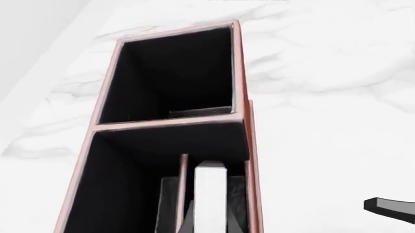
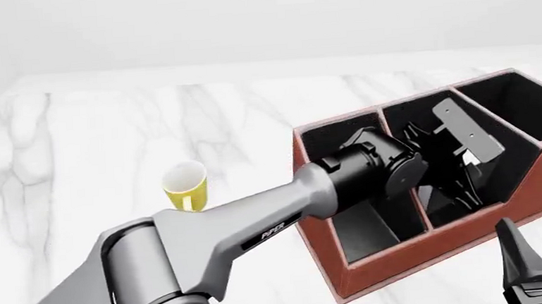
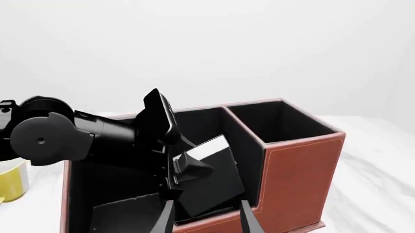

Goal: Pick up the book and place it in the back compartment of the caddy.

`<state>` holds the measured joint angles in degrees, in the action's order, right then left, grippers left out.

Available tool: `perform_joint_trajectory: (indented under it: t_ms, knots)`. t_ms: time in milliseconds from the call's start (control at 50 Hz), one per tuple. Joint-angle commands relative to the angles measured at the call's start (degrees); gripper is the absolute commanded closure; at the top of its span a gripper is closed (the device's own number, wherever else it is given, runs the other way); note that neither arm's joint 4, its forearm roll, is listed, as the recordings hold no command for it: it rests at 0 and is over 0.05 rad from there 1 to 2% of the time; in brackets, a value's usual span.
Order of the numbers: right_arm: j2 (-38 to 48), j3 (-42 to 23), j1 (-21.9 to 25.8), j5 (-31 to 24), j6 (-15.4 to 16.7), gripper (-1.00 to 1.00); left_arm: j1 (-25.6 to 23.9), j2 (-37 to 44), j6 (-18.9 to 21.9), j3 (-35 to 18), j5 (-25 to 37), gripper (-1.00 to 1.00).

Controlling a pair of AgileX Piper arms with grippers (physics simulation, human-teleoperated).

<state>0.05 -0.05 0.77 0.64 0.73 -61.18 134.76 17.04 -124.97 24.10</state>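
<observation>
The left arm's fingers (image 3: 184, 170) are pinching a small, stiff, light-looking black hardback book (image 3: 211, 182) by its edge inside the reddish-brown caddy (image 3: 302, 170); the right fingers (image 3: 206, 213) are hanging open, empty.

A: Where is there room to move?

B: The worktop (image 2: 109, 133) lies open left of and beyond the caddy (image 2: 418, 256); only the mug (image 2: 186, 187) stands there, near the caddy's left wall.

A: And inside the caddy?

B: Crowded. The left arm (image 2: 256, 223) crosses over the left wall and the left gripper (image 2: 461, 183) fills the middle cell, jaws clamped on the book (image 3: 211, 182), which sits tilted between the partitions. The tall cell (image 2: 518, 108) on the right is unblocked from above.

A: The right side?

B: The right gripper (image 2: 541, 248), jaws apart, hangs just off the caddy's near right corner.
</observation>
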Motion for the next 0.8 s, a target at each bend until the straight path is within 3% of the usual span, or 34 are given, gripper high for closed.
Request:
perform_joint_trajectory:
  t_ms: [20, 80, 100, 540, 800]
  knots:
    - [0.00, 0.00, 0.00, 0.03, -0.03, -1.00, 3.00, 7.64, -1.37, -5.73, 1.95, 1.00]
    - [0.00, -0.01, -0.01, 0.02, -0.07, -1.00, 2.80, 7.75, -1.89, -6.08, 2.37, 1.00]
    - [0.00, 0.00, -0.02, 0.00, -0.08, -1.00, 2.75, 7.77, -1.82, -5.96, 2.29, -1.00]
    - [-0.01, 0.00, -0.14, 0.03, 0.06, -1.00, 3.28, 5.00, -2.47, -4.76, 2.16, -1.00]
    - [0.00, 0.00, -0.27, 0.07, 0.22, -1.00, 5.40, -5.13, -1.72, -0.32, 1.23, -1.00]
